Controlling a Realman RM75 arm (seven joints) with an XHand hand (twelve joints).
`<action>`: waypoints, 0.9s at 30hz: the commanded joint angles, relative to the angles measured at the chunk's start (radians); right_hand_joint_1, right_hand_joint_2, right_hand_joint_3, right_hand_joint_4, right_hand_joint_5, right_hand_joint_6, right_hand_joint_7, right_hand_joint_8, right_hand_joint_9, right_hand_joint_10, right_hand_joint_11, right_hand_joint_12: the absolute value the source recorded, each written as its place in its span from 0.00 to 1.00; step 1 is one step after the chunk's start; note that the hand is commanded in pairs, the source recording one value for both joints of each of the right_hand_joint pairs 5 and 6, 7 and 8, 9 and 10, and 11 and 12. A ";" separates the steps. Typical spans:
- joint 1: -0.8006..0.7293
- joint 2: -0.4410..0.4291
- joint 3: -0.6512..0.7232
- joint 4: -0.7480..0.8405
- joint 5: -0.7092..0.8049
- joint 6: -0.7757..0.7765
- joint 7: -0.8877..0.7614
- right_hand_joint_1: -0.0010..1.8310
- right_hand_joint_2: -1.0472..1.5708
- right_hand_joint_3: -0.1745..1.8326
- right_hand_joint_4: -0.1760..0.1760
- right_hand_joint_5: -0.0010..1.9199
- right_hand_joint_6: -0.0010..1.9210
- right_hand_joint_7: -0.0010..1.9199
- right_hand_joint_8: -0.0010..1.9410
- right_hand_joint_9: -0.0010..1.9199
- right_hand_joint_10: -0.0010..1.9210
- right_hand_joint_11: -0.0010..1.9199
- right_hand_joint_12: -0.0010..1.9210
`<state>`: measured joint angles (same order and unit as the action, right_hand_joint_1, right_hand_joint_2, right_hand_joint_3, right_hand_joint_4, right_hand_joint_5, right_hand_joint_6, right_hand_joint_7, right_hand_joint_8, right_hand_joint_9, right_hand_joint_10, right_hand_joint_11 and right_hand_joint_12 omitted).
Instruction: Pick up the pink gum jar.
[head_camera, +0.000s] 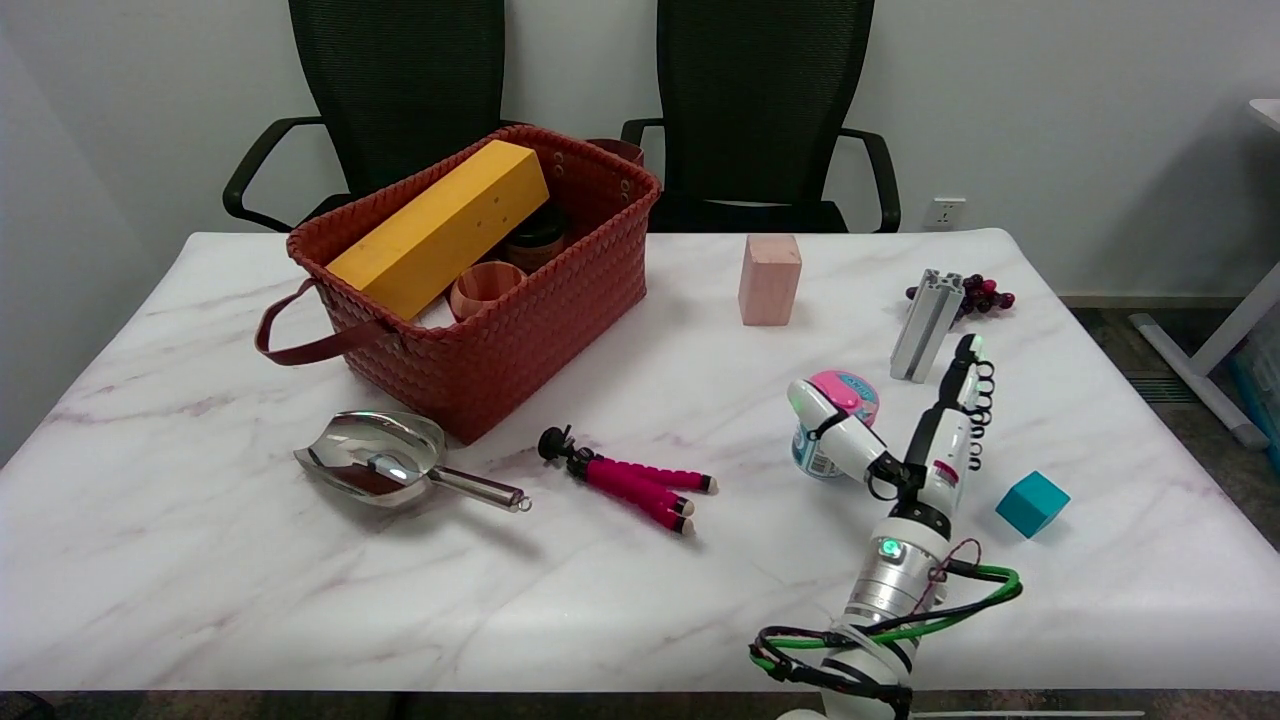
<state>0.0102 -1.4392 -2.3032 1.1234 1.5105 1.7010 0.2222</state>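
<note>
Head view, item list. Pink-lidded gum jar (838, 420): short round jar with a pale printed wall, standing upright on the white marble-patterned table (200, 560), right of centre, lid facing up. Right hand (905, 440): black and white, just right of the jar, one finger lying across the jar's near side, the others stretched toward the far edge; spread and holding nothing. Grey aluminium extrusion bar (927, 325): just beyond the jar, leaning, with a bunch of dark red grapes (985, 293) behind it. Pink wooden block (770, 279): upright, farther back. Teal cube (1032, 503): near right. Magenta flexible-leg tripod (630, 482): left of the jar, lying flat. Steel scoop (385, 465) and red woven basket (520, 340) holding a long yellow block (440, 228): far left.
</note>
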 joint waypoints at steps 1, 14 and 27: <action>0.023 0.023 0.015 -0.044 0.044 -0.120 0.188 0.54 0.59 0.14 0.50 0.00 0.00 0.00 0.00 0.00 0.00 0.00 0.00; 0.000 0.040 0.005 -0.036 0.043 -0.172 0.268 0.62 0.59 0.18 0.50 0.00 0.00 0.00 0.00 0.00 0.00 0.00 0.00; 0.005 0.046 0.003 -0.035 0.038 -0.231 0.314 0.65 0.63 0.40 0.50 0.00 0.00 0.00 0.00 0.00 0.00 0.00 0.00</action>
<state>0.0137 -1.4045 -2.2961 1.0899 1.5496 1.5413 0.4524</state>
